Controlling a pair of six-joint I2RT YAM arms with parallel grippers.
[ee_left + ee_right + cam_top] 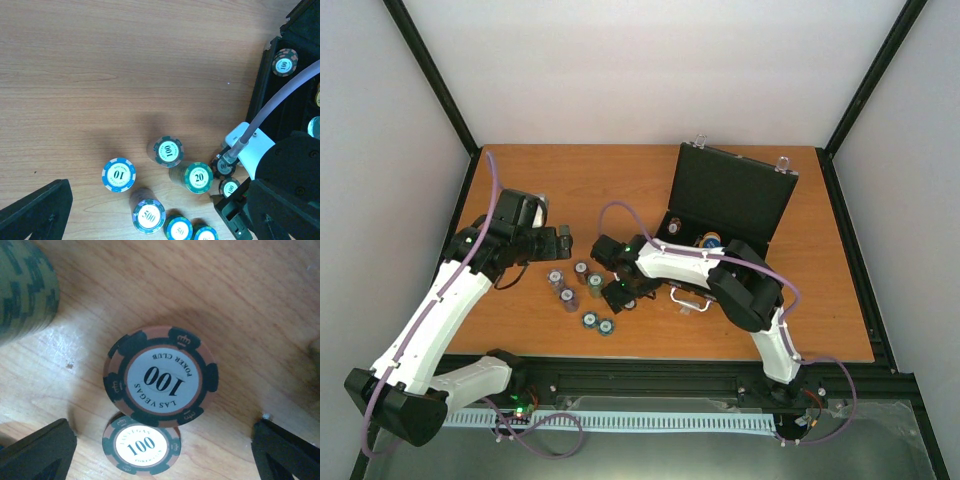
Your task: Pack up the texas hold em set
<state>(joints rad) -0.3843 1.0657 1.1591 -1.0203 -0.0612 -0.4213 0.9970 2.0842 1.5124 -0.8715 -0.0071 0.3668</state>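
The black case stands open at the back right, with a chip and a blue disc inside. Several chip stacks stand on the table left of it. In the left wrist view they read 10, 100, 20 and 500. My right gripper is open, low over two brown 100 chips, its fingers either side of the lower one. My left gripper is open and empty, above the stacks. The triangular token is out of view.
The case's silver handle lies at its near edge under the right arm. A green stack stands close to the right gripper's left side. The right arm fills the lower right of the left wrist view.
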